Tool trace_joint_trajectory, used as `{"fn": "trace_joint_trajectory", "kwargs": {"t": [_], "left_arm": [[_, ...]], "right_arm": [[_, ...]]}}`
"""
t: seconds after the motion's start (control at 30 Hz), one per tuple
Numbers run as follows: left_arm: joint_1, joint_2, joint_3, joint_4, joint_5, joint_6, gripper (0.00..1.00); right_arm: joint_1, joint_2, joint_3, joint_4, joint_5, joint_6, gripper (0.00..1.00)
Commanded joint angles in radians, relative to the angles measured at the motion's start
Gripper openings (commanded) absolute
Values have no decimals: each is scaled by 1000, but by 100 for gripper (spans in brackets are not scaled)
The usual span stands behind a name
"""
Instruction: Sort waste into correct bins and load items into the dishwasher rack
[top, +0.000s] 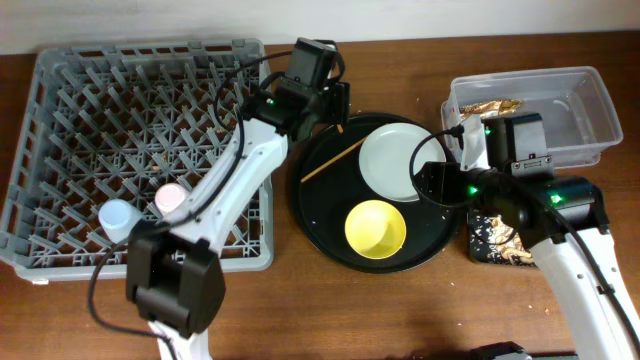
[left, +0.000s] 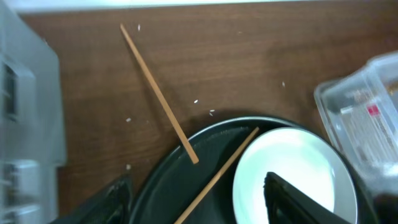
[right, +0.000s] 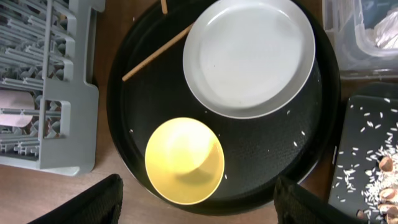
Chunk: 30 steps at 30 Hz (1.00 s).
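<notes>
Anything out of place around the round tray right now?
Yes. One chopstick lies mostly on the table, only its tip over the round tray rim; the other chopstick lies inside it, end at the plate.

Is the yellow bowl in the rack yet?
No, the yellow bowl sits on the round black tray beside the plate, outside the rack.

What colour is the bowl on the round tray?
Bowl is yellow; right wrist view shows it best.
</notes>
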Motion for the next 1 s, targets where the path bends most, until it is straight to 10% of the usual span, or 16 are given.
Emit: {"fn": "trace_joint_trajectory", "kwargs": {"t": [0.0, 0.53, 0.7, 0.97], "left_arm": [[47, 86, 8, 59, 106, -199, 62], [48, 377, 8, 341, 117, -278, 58], [42, 417, 8, 344, 115, -282, 47], [51, 426, 25, 359, 131, -281, 0]], "right_arm": [[-7, 3, 15, 1, 9, 2, 78], [-6, 3, 13, -23, 9, 2, 79], [-6, 3, 13, -24, 9, 2, 79], [-6, 3, 13, -26, 9, 2, 79]]}}
